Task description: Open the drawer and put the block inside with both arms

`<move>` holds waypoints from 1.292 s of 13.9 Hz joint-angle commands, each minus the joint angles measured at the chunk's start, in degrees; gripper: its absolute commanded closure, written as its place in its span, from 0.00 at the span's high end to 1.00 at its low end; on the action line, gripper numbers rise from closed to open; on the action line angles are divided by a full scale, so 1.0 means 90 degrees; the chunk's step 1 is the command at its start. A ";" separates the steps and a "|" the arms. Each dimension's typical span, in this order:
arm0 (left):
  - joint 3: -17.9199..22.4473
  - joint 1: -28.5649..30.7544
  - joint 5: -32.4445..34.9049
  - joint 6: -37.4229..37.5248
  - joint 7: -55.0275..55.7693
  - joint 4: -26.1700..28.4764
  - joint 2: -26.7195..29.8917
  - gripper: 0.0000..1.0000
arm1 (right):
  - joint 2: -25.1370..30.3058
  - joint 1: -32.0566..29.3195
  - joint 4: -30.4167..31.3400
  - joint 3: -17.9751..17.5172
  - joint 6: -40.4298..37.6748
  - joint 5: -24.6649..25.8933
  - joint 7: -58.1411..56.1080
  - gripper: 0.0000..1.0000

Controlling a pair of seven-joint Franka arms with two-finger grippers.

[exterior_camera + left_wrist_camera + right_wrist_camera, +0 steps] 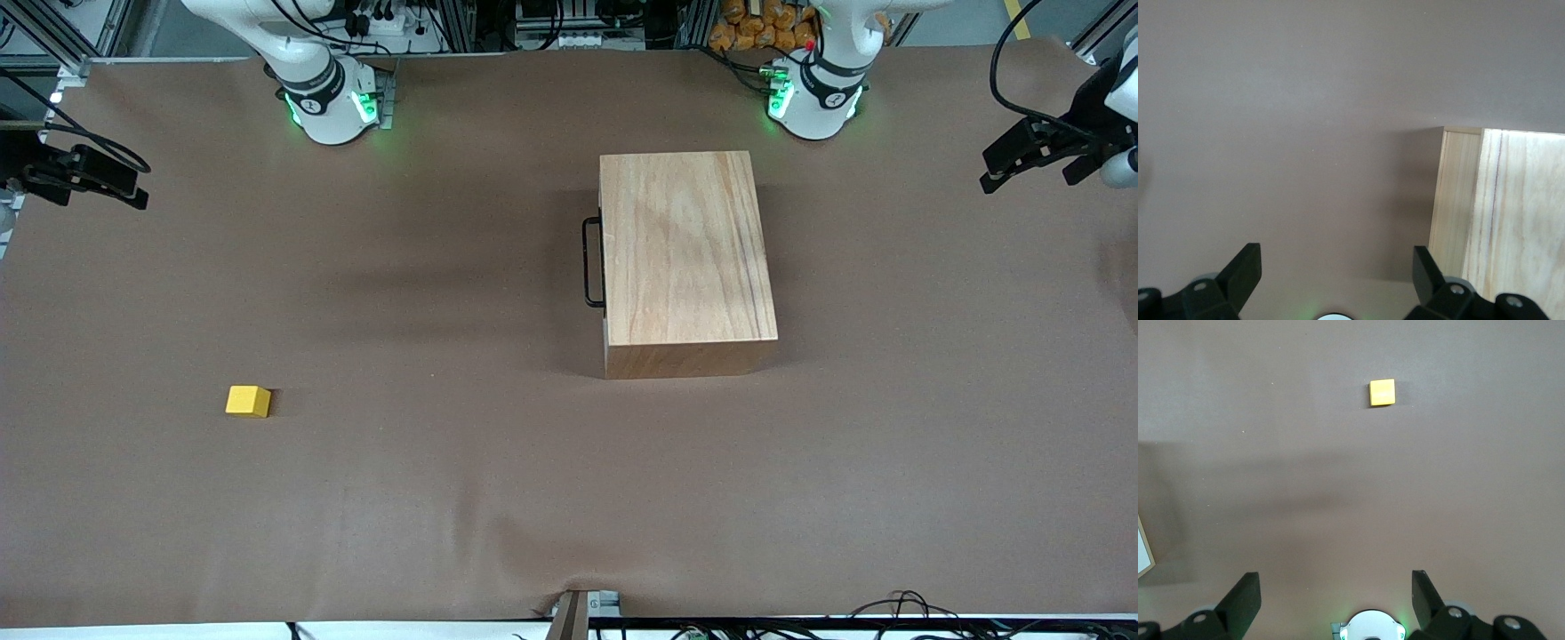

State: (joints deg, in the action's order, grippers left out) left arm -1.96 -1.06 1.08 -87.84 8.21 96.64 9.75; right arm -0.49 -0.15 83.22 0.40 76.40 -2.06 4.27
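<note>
My left pincer (1335, 280) and right pincer (1335, 600) hang released; the drawer handle (592, 262) points nine o'clock from its box, toward my right arm's end of the tabletop.

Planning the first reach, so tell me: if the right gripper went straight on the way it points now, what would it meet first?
Probably bare table. The right gripper, jaws open, points down at the brown surface with nothing between them. The block lies ahead and a little aside of that line, so it would likely be missed, though depth is hard to judge.

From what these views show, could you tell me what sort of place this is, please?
Most likely a robotics lab bench: two white arms on green-lit bases stand at a table under brown sheeting, with aluminium framing and loose cables around its edges.
</note>
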 commanded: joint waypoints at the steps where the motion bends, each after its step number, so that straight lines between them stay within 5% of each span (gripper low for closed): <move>1: -0.0017 0.0068 -0.0091 0.0121 0.0084 -0.0094 0.0010 1.00 | -0.0023 -0.0002 -0.0047 0.0005 -0.0012 0.0014 0.0092 1.00; 6: -0.0017 0.0078 -0.0129 0.0442 0.0074 -0.0815 -0.0574 1.00 | -0.0023 -0.0002 -0.0047 0.0005 -0.0022 0.0014 0.0043 1.00; 15: -0.0143 -0.0136 -0.0217 0.0492 0.0171 -0.0953 -0.0994 1.00 | -0.0014 -0.0012 -0.0037 0.0005 -0.0031 0.0014 0.0043 1.00; 18: -0.0620 -0.0700 -0.0276 0.0687 0.1959 -0.1519 -0.1609 1.00 | -0.0023 -0.0012 -0.0037 0.0005 -0.0032 0.0014 0.0043 1.00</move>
State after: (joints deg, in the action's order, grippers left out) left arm -4.85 -3.69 -1.19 -84.53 15.22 88.23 0.18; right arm -0.57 -0.17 83.25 0.45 76.40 -2.06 4.27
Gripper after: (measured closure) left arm 0.000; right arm 0.000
